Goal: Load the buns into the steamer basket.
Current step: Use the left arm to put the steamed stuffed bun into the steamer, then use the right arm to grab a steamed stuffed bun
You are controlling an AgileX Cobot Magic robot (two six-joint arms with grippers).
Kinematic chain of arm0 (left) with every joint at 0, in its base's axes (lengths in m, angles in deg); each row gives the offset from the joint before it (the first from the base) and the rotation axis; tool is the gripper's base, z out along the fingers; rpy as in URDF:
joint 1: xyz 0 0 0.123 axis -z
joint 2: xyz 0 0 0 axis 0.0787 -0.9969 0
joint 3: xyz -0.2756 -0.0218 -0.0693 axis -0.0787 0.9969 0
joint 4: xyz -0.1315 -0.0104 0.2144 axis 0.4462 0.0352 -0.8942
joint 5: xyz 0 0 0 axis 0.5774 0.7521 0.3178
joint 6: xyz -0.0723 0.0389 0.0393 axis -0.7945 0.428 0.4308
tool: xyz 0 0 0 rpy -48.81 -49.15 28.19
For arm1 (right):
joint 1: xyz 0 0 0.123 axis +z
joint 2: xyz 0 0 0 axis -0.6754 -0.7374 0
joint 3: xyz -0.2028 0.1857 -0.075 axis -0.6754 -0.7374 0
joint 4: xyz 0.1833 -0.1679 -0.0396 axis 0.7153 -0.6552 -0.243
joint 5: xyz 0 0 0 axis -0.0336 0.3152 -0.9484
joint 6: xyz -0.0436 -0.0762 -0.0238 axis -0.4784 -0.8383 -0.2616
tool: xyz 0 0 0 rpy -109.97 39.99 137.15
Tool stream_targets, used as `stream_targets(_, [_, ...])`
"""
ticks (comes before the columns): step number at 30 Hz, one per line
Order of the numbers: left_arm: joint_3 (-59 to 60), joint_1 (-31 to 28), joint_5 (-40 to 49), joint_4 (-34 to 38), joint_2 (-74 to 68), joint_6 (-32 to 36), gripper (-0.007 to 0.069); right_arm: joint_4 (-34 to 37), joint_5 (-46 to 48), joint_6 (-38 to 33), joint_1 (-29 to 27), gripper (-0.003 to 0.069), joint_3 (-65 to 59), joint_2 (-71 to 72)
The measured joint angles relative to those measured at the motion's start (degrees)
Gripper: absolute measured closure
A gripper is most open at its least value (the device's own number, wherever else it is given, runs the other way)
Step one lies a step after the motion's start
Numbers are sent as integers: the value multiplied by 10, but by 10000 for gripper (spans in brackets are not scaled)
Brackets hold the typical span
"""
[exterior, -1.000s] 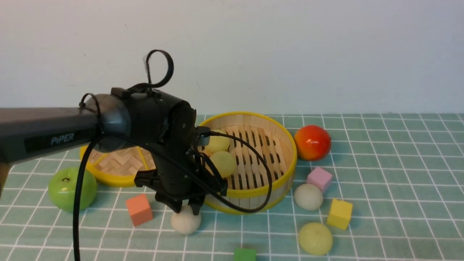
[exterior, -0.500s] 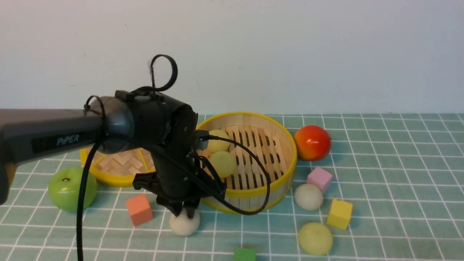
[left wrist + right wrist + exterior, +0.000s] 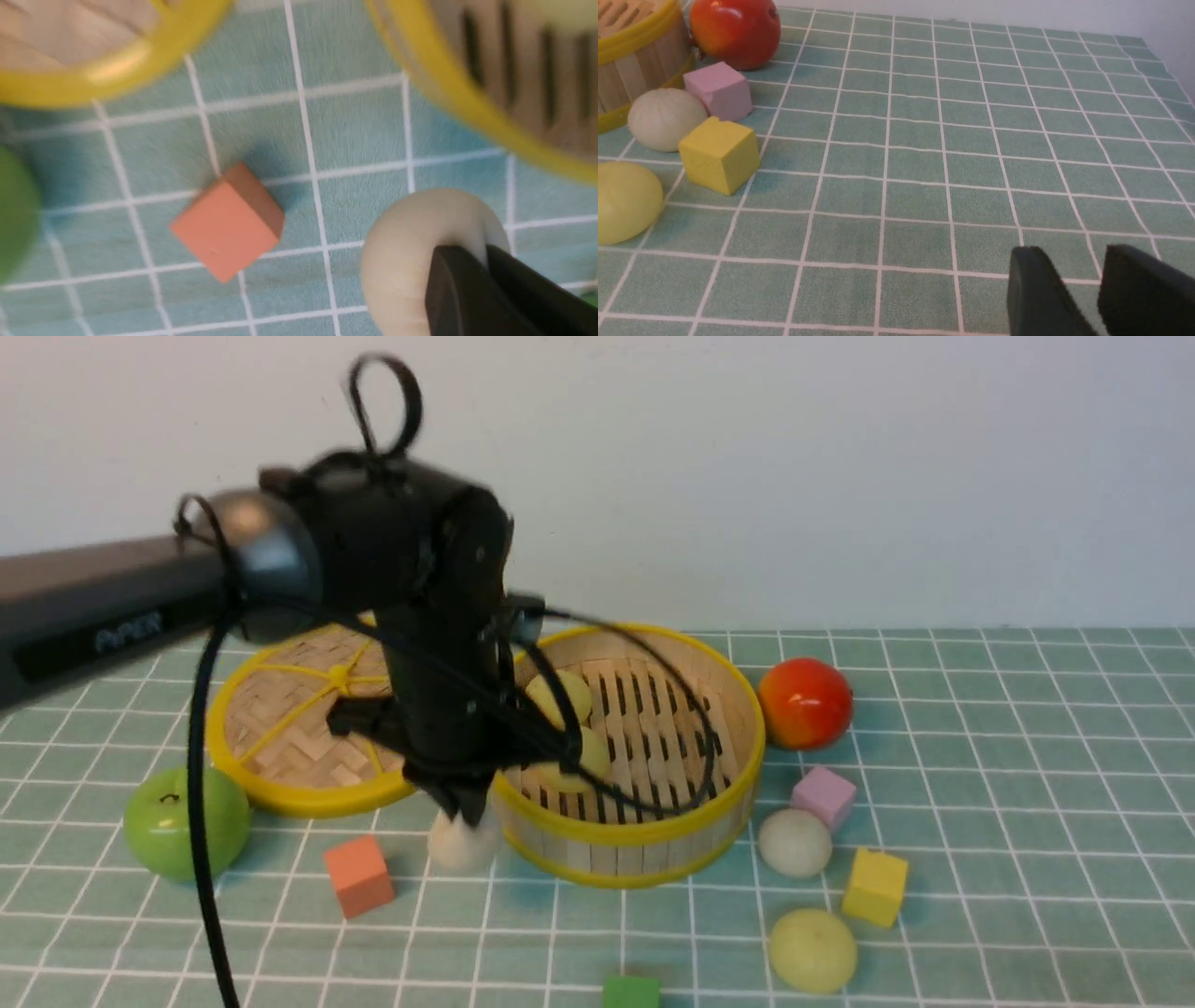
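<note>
Motion-blurred, the black left arm [image 3: 93,607] hides part of the flat woven yellow-rimmed lid [image 3: 280,747], and its cable crosses the glossy green apple [image 3: 173,826] at left. The left gripper [image 3: 464,807] pinches the top of a matte off-white bun [image 3: 462,847], just left of the round bamboo steamer basket [image 3: 653,831]. Inside the basket, two pale yellow-green buns [image 3: 565,695] sit half-screened by cables. To its right, a second off-white bun [image 3: 794,843] and a third yellow-green bun [image 3: 812,949] lie on the checked green cloth [image 3: 1027,803]. The right gripper [image 3: 1078,261], cropped by the frame, hovers over the cloth; its fingers are apart.
</note>
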Motion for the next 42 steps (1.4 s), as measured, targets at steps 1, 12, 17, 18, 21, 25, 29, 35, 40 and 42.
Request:
stream_targets(1, [-25, 0, 8, -7, 1, -2, 629, 0, 0, 0, 0, 420, 0, 0])
stream_targets(12, [-273, 0, -67, 70, -128, 28, 629, 0, 0, 0, 0, 420, 0, 0])
stream_targets(17, [-334, 1, -138, 104, -239, 63, 627, 0, 0, 0, 0, 420, 0, 0])
stream_targets(18, [-334, 1, -138, 104, -239, 63, 627, 0, 0, 0, 0, 420, 0, 0])
stream_targets(21, [-343, 1, -169, 105, -273, 60, 620, 0, 0, 0, 0, 420, 0, 0])
stream_targets(25, [-344, 1, -191, 79, -288, 15, 580, 0, 0, 0, 0, 420, 0, 0])
stream_targets(29, [-346, 1, -191, 51, -285, -20, 473, 0, 0, 0, 0, 420, 0, 0])
stream_targets(35, [-356, 1, -156, 45, -257, -27, 249, 0, 0, 0, 0, 420, 0, 0])
stream_targets(40, [-362, 1, -71, 36, -170, 22, 154, 0, 0, 0, 0, 420, 0, 0])
stream_targets(42, [-362, 1, -21, 23, -124, 43, 156, 0, 0, 0, 0, 420, 0, 0])
